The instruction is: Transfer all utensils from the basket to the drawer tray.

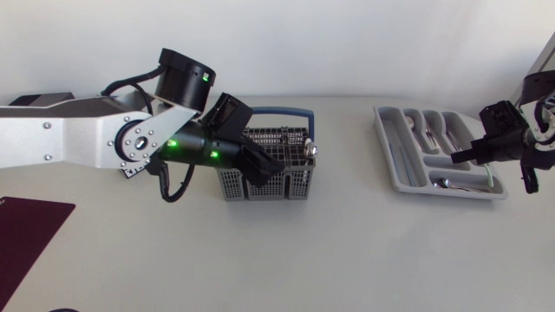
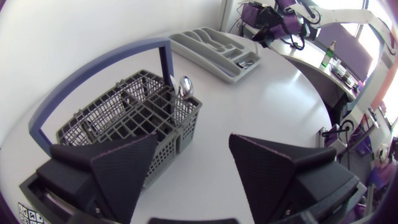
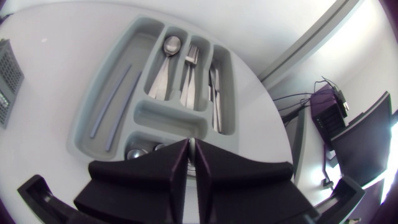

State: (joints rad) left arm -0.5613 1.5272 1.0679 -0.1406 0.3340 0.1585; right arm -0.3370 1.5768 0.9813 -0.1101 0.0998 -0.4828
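The grey mesh basket (image 1: 290,165) with a blue handle stands mid-table; one spoon (image 1: 310,149) stands upright in its right corner. My left gripper (image 1: 263,167) hangs open over the basket's left front. In the left wrist view the basket (image 2: 124,109) and spoon (image 2: 185,87) lie ahead of the fingers, nothing between them. The grey drawer tray (image 1: 392,160) at the right holds spoons, forks and knives (image 3: 186,74). My right gripper (image 3: 191,180) is over the tray's near small compartment (image 3: 168,121), shut on a thin pale green utensil handle (image 3: 191,144).
A dark maroon mat (image 1: 30,230) lies at the table's front left corner. Two spoon bowls (image 3: 134,152) rest in the tray's nearest compartment, just ahead of my right fingers. Bare white table spreads between basket and tray.
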